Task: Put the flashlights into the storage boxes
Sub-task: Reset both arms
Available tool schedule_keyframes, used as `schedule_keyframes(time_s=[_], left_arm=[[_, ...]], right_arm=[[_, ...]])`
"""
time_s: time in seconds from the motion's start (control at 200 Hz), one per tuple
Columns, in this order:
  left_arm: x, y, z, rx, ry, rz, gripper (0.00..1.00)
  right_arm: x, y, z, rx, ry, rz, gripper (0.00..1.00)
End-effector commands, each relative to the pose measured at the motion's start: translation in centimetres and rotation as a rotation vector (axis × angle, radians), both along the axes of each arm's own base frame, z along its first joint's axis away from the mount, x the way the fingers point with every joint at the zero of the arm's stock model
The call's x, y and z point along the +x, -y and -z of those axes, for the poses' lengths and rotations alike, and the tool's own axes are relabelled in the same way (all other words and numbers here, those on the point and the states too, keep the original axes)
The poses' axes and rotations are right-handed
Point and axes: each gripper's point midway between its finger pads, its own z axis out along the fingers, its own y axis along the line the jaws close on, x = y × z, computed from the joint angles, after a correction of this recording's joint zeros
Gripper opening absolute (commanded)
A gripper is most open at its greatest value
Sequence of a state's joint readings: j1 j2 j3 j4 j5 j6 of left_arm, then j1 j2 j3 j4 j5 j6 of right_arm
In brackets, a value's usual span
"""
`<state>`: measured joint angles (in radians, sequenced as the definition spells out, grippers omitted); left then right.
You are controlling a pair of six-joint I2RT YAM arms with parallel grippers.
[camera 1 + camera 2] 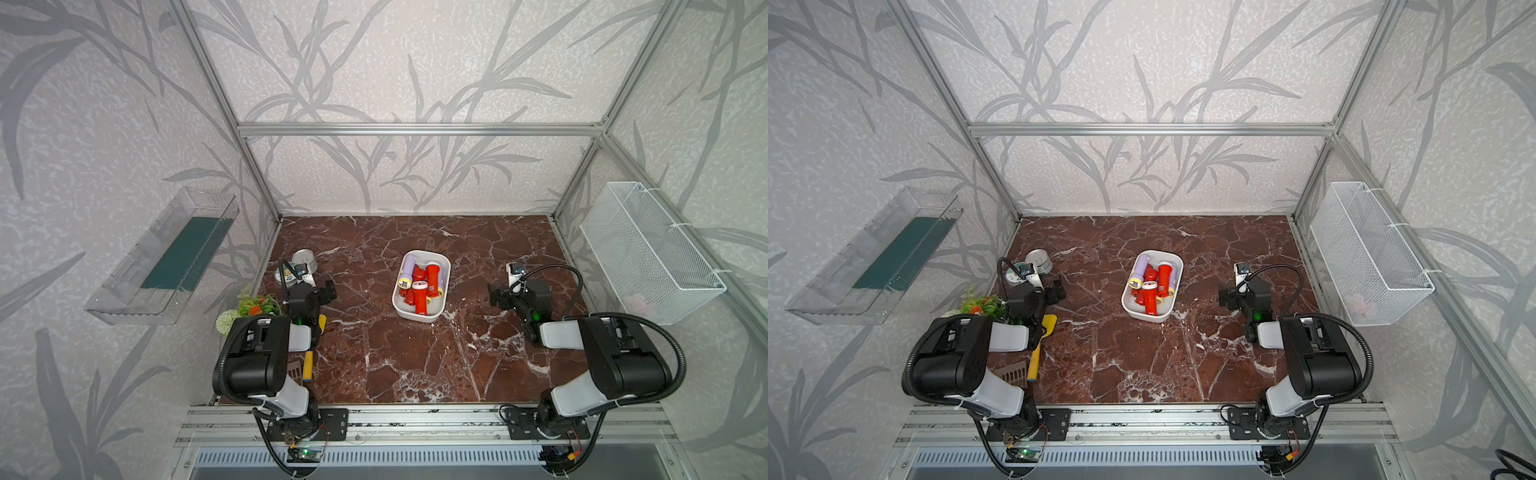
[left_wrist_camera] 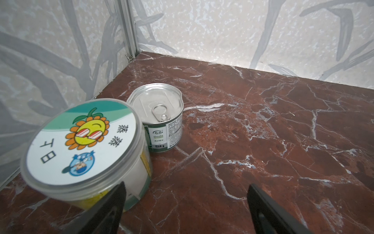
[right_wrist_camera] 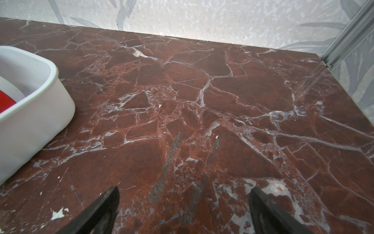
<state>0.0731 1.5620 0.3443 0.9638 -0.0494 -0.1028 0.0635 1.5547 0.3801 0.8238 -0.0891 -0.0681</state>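
Red-brown marble tabletop. Far left corner: pull-tab tin upright, just beside a lidded plastic jar with a sunflower cartoon label. Nearer along the left edge: artificial plant, then yellow-handled slotted spatula lying flat. Left wall: clear bin, dark green sheet inside. Right wall: white wire basket.

Red and lavender flashlights, white tub, red-brown veined marble table
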Motion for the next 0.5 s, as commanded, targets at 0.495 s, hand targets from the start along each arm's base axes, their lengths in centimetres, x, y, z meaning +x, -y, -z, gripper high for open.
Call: schedule_keyframes(time_s=[0.495], left_arm=[[0.59, 0.44, -0.71, 0.038, 0.010, 0.026, 0.99]], right_arm=[[1.00, -0.28, -1.92, 0.001, 0.057, -0.023, 0.99]])
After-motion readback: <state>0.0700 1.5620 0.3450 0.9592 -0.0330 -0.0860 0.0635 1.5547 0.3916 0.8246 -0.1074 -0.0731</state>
